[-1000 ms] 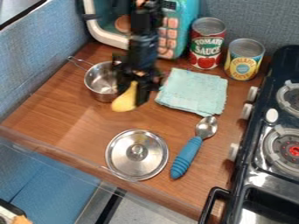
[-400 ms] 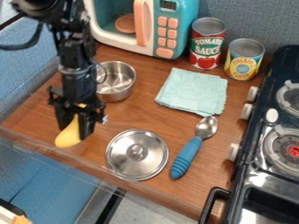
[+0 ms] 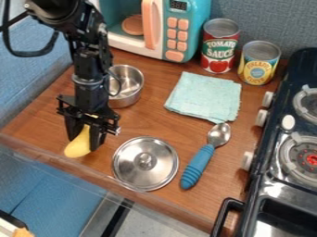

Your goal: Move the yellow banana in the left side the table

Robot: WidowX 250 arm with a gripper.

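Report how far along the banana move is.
Done, by the look of it: the banana is at the table's left side as the camera shows it, left of the steel lid.
In hand: the banana, between the fingers of the gripper.
Left: probably settling and releasing it; whether it already touches the wood, I can't tell.

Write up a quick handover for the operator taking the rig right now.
Gripper: closed on the banana, fingers on either side of it.
Banana: low at the table's left side, left of the metal lid and nearer the front edge than the pot. Can't tell whether it touches the table.
Done: banana gripped and over the left side.
Left: probably lower it if needed, open the fingers, and lift away without catching pot or lid.
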